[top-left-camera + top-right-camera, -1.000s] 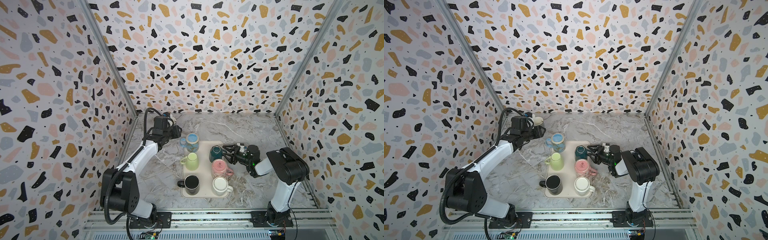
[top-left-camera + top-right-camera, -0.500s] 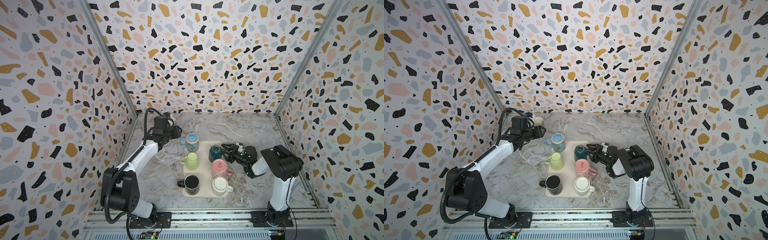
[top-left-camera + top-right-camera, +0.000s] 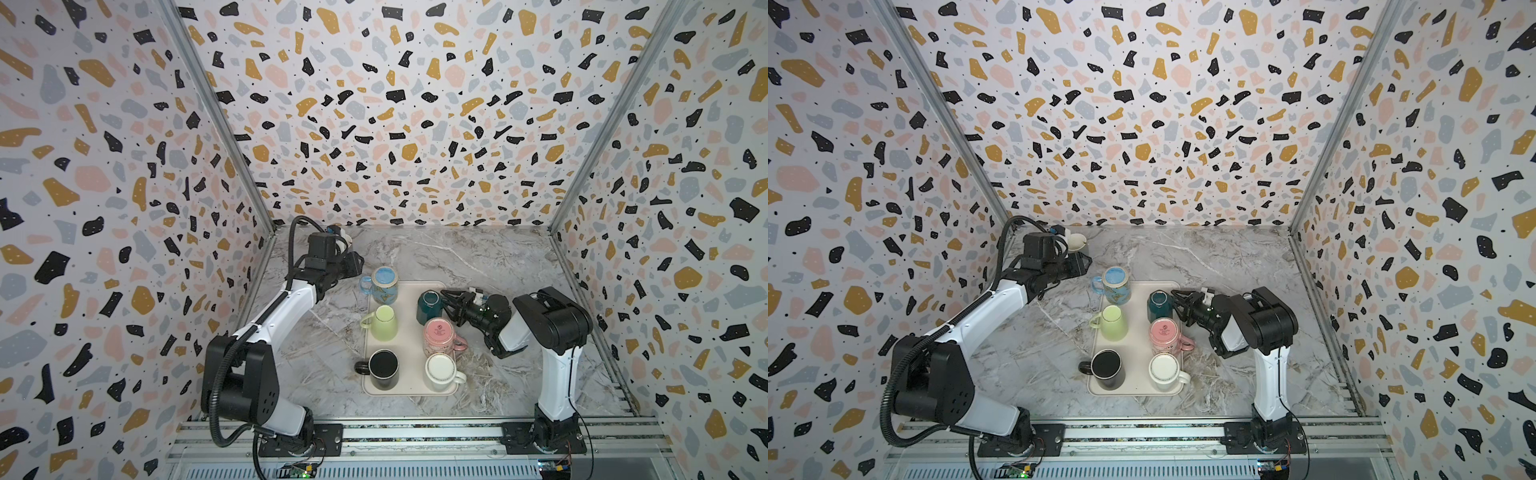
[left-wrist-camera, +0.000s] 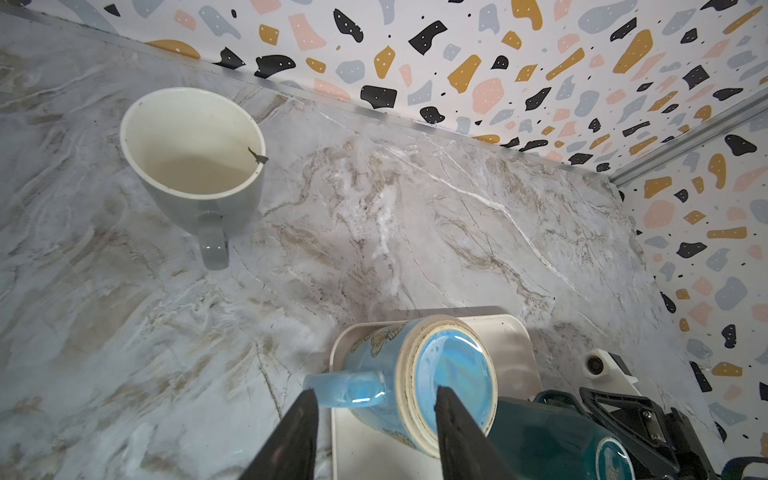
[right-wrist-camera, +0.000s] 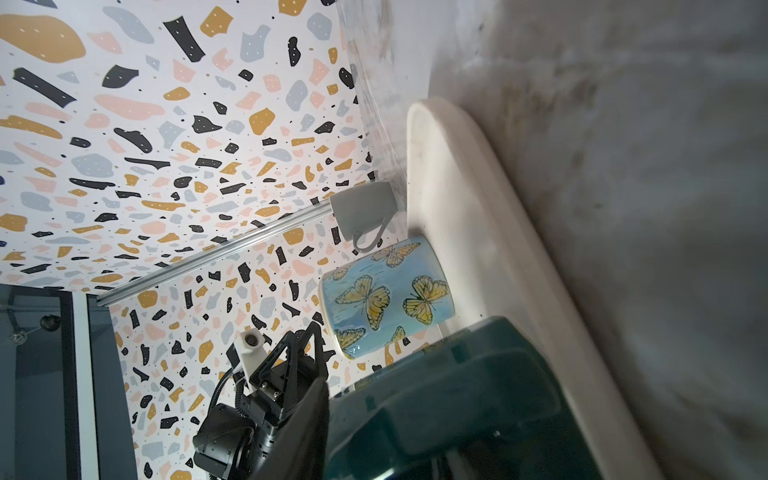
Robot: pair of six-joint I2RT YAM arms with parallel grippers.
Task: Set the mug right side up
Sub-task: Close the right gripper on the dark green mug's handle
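Dark teal ceramic mug inverted on cream tray, marble table, terrazzo walls.
Right pincer nearer now, grip unclear; left pincer apart.

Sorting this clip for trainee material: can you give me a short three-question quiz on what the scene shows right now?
1. True or false: the blue butterfly mug stands base up on the tray.
2. Which mug is the right gripper at? A pink one, B teal mug, C black one.
3. How many mugs are on the tray?
Key: 1 true; 2 B; 3 six.
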